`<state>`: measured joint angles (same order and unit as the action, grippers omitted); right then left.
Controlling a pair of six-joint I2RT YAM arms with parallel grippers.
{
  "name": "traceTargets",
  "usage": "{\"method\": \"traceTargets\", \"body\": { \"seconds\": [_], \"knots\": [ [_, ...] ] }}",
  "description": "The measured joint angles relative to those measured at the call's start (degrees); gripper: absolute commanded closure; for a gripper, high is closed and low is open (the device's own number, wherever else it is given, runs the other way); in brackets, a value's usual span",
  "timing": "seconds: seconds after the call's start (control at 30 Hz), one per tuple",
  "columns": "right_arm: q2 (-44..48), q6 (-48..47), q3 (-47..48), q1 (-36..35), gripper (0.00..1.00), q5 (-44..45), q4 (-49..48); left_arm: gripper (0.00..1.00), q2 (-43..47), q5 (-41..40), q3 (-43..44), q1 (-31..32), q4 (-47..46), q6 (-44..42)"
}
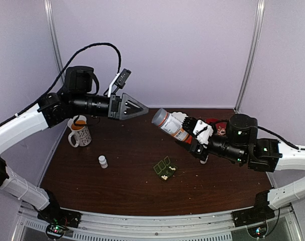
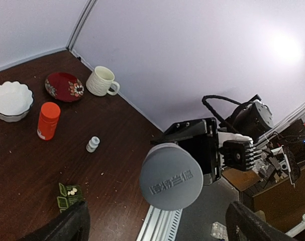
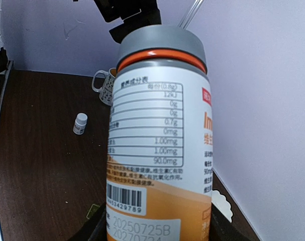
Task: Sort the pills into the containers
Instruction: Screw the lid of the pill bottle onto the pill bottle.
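My right gripper [image 1: 186, 131] is shut on a white and orange labelled bottle [image 1: 170, 124] with a grey cap [image 1: 159, 117], holding it tilted in the air above the table. In the right wrist view the bottle [image 3: 160, 145] fills the frame between the fingers [image 3: 92, 228]. My left gripper [image 1: 137, 107] is open and level, its tips just short of the cap. That cap [image 2: 171, 175] sits just beyond the spread fingers [image 2: 72, 223] without touching them. The dark-green pill box [image 1: 165, 169] lies open on the table below, with whitish pills [image 2: 72, 191] in one cell.
A small white bottle [image 1: 103, 161] stands left of the box, and a patterned mug [image 1: 80, 134] at the far left. On the right side are an orange bottle [image 2: 48, 120], a white bowl [image 2: 11, 100], a red plate [image 2: 64, 86] and another mug [image 2: 103, 81].
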<state>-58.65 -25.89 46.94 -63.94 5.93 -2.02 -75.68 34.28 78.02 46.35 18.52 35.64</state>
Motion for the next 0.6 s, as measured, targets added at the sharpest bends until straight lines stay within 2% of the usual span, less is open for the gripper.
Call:
{"method": "traceTargets", "body": {
  "seconds": [0.27,0.6],
  "knots": [
    [-4.7,-2.2,3.2,-1.6,1.0,0.3,0.2,0.04,-2.6,2.9,0.0,0.2,0.0,4.7],
    [-7.4,-2.8,4.6,-1.9,1.0,0.3,0.9,0.28,-5.2,4.0,0.0,0.4,2.1,5.5]
  ]
}}
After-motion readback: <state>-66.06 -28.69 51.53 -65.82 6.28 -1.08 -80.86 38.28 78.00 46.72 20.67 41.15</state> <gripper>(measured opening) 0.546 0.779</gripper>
